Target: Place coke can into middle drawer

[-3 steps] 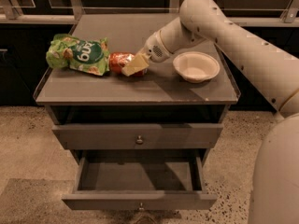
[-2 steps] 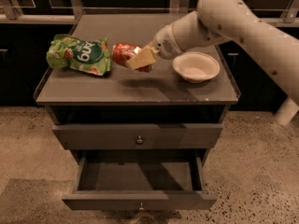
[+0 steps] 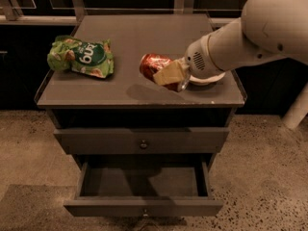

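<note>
well, the gripper [image 3: 166,75], fingers clenched on the coke can [image 3: 153,64], hangs near the cabinet top's [image 3: 130,37] front edge; middle drawer [image 3: 143,207] pulled open at six o'clock, crisp bag [image 3: 82,57] at nine.

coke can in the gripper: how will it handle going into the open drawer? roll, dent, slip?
Likely to roll: the coke can is a round cylinder held on its side by the gripper above the cabinet top, and the middle drawer floor looks flat. It probably dents easily, since it looks like thin metal. Its glossy skin may slip in the grip.
</note>
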Robot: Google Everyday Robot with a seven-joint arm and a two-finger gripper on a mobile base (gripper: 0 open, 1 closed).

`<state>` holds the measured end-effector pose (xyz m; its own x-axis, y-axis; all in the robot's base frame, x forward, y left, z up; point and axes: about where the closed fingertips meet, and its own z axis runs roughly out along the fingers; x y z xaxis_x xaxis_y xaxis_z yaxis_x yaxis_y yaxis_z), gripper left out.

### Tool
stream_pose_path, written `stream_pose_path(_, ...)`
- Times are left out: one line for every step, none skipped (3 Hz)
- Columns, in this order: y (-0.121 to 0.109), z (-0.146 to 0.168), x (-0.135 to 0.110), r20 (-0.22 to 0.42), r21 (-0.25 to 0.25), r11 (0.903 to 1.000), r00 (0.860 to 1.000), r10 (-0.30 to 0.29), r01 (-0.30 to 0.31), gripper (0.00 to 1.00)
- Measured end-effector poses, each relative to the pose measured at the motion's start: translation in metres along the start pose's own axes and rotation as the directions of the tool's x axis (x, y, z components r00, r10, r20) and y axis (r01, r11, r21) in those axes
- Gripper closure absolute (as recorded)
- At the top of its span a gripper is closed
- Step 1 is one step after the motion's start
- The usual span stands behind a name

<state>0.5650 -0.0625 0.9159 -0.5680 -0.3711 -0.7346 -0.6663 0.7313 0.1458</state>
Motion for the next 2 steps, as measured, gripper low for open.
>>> stream_pose_path(0.001,-0.014,0.05,0.01,0.032,0.9913,0.992,0.128,-0.128,1.0)
stream_pose_path(-0.009,-0.024,0.082,0.06,0.05,0.9709,0.971,0.231,-0.234,1.0)
